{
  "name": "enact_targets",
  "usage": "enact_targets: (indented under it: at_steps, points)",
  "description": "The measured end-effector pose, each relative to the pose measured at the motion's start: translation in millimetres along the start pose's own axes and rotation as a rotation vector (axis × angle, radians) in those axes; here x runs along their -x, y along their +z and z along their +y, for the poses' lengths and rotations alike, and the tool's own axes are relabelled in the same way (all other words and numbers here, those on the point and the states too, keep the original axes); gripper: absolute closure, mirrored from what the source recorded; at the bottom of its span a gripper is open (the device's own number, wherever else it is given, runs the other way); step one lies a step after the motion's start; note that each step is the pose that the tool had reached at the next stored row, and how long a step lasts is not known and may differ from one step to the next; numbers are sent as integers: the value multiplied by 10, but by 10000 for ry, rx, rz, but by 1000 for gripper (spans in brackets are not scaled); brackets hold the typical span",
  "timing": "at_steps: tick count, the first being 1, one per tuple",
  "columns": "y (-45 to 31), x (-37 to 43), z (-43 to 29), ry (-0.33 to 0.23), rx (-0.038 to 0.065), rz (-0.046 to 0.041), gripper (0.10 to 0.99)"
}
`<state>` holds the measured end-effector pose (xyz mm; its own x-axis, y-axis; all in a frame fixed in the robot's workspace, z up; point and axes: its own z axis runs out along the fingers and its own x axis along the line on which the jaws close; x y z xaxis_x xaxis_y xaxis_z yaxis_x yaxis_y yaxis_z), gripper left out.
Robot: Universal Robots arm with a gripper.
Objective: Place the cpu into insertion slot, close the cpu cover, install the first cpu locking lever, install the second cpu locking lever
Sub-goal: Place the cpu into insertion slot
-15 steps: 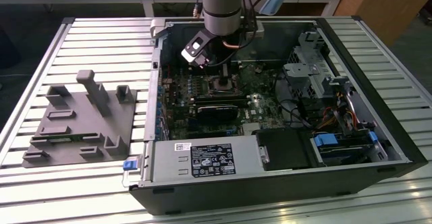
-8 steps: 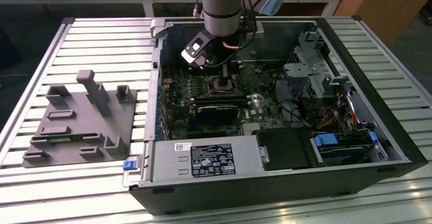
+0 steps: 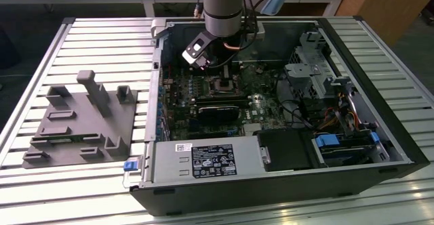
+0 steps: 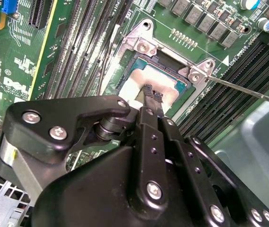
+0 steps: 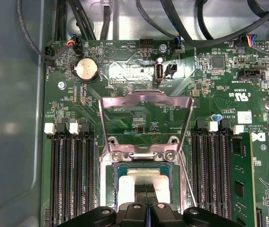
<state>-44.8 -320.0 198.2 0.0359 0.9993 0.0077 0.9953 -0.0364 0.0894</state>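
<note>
While the silver cpu (image 5: 146,176) lies in the black-rimmed insertion slot (image 3: 224,87), at twelve o'clock of the graphics card (image 3: 220,109) in the exterior view, the gripper (image 5: 146,190) touches it with closed fingers; the first wrist view shows the thin cpu cover (image 5: 144,98) raised.

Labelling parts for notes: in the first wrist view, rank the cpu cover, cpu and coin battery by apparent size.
Largest: cpu cover.
Then: cpu, partly hidden by the gripper.
Smallest: coin battery.

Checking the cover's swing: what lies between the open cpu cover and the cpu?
In the first wrist view: the screwed-down hinge bracket, between cpu cover and cpu.
</note>
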Motion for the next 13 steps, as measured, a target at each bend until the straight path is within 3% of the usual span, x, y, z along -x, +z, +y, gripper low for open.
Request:
enact_targets:
  at_steps: [5, 13]
  points:
    - [-29, -3, 4, 1, 8, 14, 980]
    - [-233, -2, 21, 0, 1, 1, 980]
